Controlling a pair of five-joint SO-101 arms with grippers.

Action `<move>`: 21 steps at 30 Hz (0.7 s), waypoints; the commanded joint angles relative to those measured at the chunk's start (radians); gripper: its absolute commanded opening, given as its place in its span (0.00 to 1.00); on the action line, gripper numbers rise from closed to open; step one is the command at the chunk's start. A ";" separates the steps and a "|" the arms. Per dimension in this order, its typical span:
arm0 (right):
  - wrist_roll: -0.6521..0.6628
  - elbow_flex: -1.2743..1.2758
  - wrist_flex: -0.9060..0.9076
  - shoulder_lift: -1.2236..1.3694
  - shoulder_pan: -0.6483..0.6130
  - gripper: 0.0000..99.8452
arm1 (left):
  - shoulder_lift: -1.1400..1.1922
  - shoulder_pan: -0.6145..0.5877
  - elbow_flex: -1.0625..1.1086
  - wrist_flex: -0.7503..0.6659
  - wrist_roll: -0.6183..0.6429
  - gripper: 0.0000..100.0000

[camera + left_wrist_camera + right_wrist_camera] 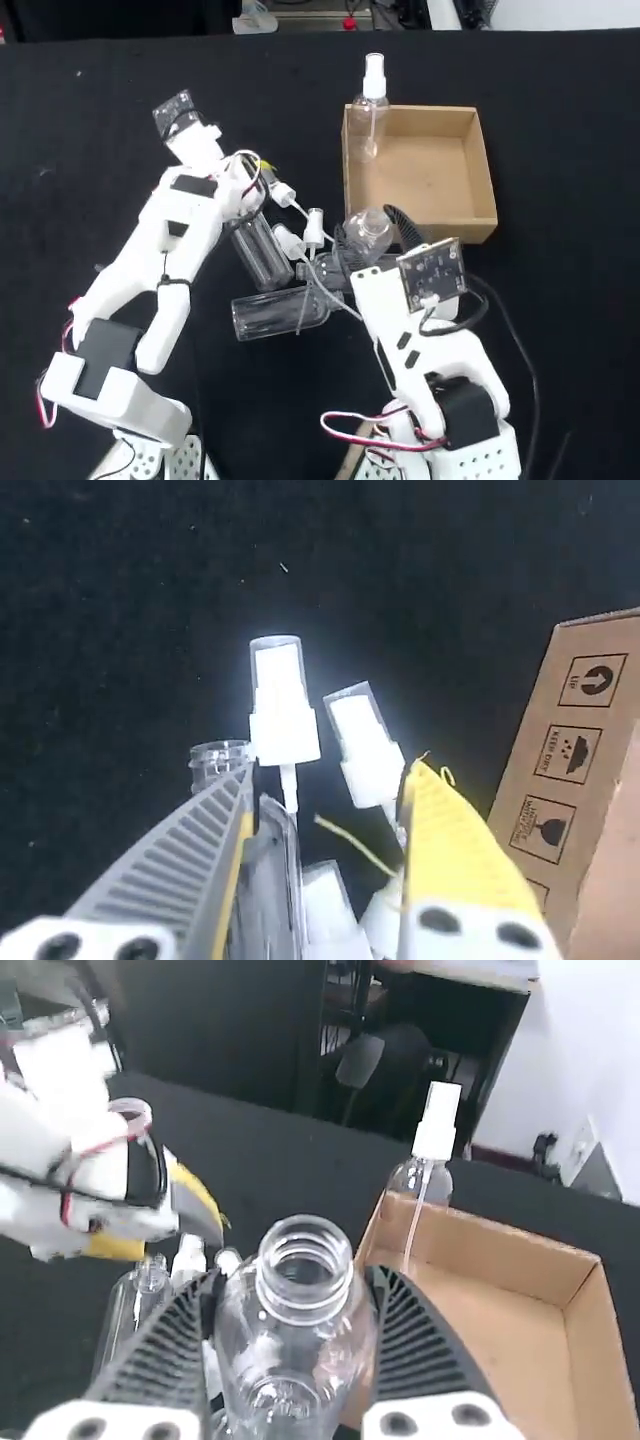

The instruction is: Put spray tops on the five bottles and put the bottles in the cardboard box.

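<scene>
Your right claw (293,1285) is pinching an uncapped clear bottle (300,1360) just below its neck. It holds the bottle upright just outside the cardboard box (475,230), at the corner nearest the arms. One capped bottle (368,118) stands upright inside the box, in the far corner on the left arm's side.

Your left claw (330,770) is spread, and you cannot tell whether it grips anything. At least three loose spray tops (283,715) (362,742) sit just past its fingertips, on the side of the box that faces the left arm. Three more uncapped bottles (262,252) (278,312) lie on their sides on the black worktop (560,330). They are between the two arms.
</scene>
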 commanded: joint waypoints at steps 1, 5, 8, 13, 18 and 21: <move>-0.003 0.002 0.005 -0.048 0.015 0.01 | -0.009 0.007 0.036 -0.110 0.009 0.24; -0.003 0.010 0.005 -0.067 0.015 0.01 | -0.008 0.008 0.099 -0.193 0.009 0.24; -0.003 0.010 0.005 -0.067 0.015 0.01 | -0.003 -0.004 0.116 -0.212 0.009 0.24; -0.003 0.010 0.005 -0.068 0.015 0.01 | 0.100 -0.048 0.084 -0.199 0.009 0.23; -0.003 0.010 0.005 -0.068 0.015 0.01 | 0.181 -0.070 -0.022 -0.087 0.017 0.23; -0.003 0.010 0.005 -0.068 0.015 0.01 | 0.213 -0.070 -0.094 -0.015 0.017 0.23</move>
